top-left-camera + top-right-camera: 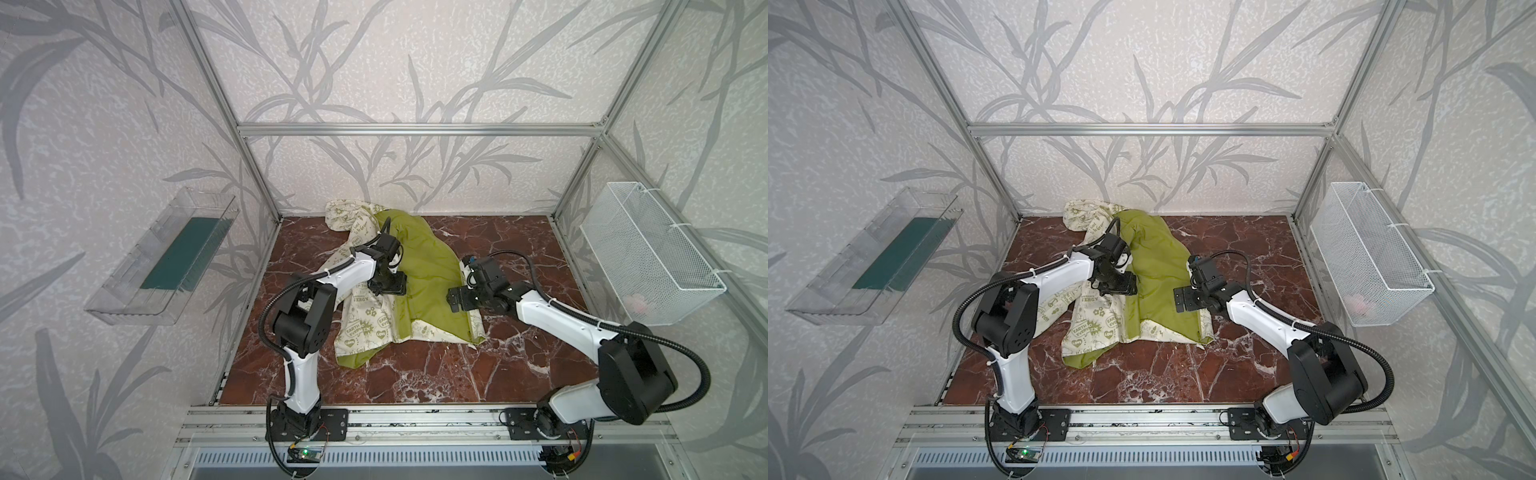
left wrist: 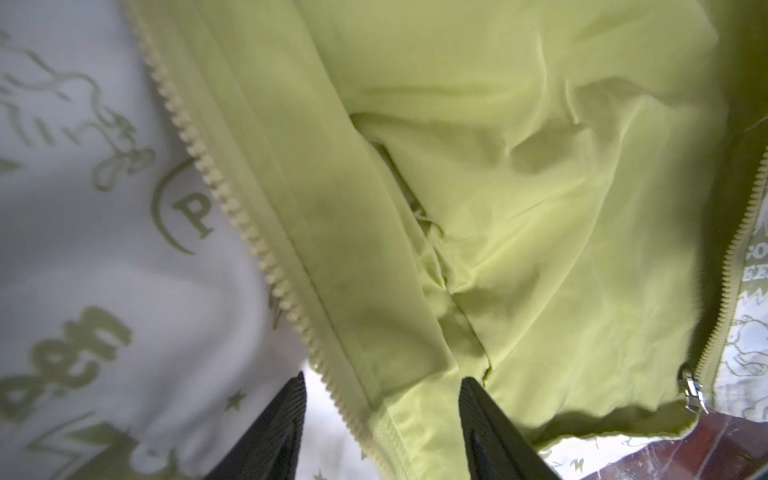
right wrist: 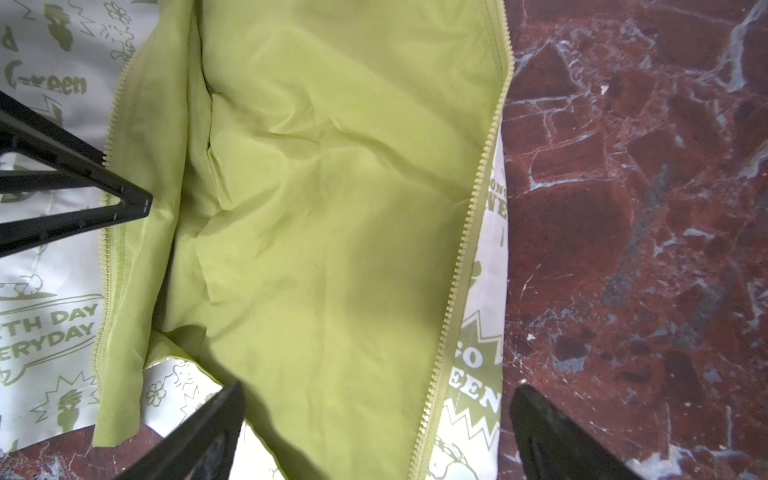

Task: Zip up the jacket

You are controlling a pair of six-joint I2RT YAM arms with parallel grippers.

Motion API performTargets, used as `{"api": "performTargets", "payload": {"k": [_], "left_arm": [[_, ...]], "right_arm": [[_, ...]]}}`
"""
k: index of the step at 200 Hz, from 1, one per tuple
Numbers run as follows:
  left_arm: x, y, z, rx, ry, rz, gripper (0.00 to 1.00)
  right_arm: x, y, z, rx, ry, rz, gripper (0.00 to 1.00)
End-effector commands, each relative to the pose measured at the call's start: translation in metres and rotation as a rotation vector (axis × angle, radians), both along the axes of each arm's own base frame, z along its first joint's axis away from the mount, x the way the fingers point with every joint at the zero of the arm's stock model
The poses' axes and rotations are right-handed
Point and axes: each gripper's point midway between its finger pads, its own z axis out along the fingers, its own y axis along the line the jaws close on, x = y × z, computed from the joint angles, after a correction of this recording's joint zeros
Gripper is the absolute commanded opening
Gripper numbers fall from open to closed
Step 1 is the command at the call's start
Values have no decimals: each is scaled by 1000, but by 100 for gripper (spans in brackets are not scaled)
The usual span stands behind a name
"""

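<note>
The jacket (image 1: 424,266) is spread open on the red marbled table (image 1: 519,374), toward the back and middle, with its lime lining (image 1: 1158,266) turned up and the printed cream outside showing along both edges. A crumpled printed part is bunched at the far left corner of the garment.

The left arm is raised from its base on the front rail and bent sharply at the elbow. Its white forearm is stretched back and inward, and the wrist is turned down so that the left tool (image 1: 392,286) is lowered onto the jacket's left front edge. In the left wrist view the left tool (image 2: 382,386) is seen with its fingers apart. One row of zipper teeth (image 2: 232,199) and its lime tape are caught in the gap, not visibly clamped. The metal slider (image 2: 693,390) is seen on the opposite row, well apart from those fingers.

The right arm is folded low with its elbow pushed out to the right. Its forearm is laid across toward the middle, and the right tool (image 1: 457,299) is held over the jacket's right front edge. In the right wrist view the right tool (image 3: 378,399) is spread wide. The second row of teeth (image 3: 469,232) lies between the fingers and nothing is gripped.
</note>
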Motion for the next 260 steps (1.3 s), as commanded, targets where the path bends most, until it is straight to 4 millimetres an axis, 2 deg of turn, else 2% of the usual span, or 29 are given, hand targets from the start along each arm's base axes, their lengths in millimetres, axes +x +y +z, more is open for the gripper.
{"api": "performTargets", "payload": {"k": [1,16,30,52,77,105,123,133,148,162,188,237,260], "left_arm": [[1,-16,12,-85,-10,-23,38],[1,-21,23,-110,-20,-23,24],[2,-26,34,-127,-28,-27,17],[-4,-41,48,-178,-6,-52,16],[-16,-69,51,-261,53,-81,16],[-19,-99,47,-307,80,-102,25],[-19,-116,46,-338,92,-116,38],[-17,-122,46,-348,94,-118,45],[-14,-125,48,-355,88,-119,48],[-12,-122,53,-340,69,-121,49],[-10,-109,61,-292,46,-110,51],[0,-56,65,-279,44,46,52],[-2,-33,60,-286,63,102,53]], "right_arm": [[-2,1,8,3,-11,7,99],[-2,0,9,-1,-17,5,99],[-3,-2,9,-3,-21,3,99],[-5,-4,8,-8,-23,0,99],[-7,-7,7,-15,-22,-10,99],[-13,-12,8,-18,-27,-18,99],[-17,-16,7,-22,-23,-20,99],[-20,-17,5,-22,-17,-20,99],[-25,-16,3,-11,-6,-14,99],[-30,-13,1,19,7,2,99],[-39,10,-1,127,54,76,100],[-53,58,-12,327,264,191,93],[-51,71,-18,365,321,207,90]]}}
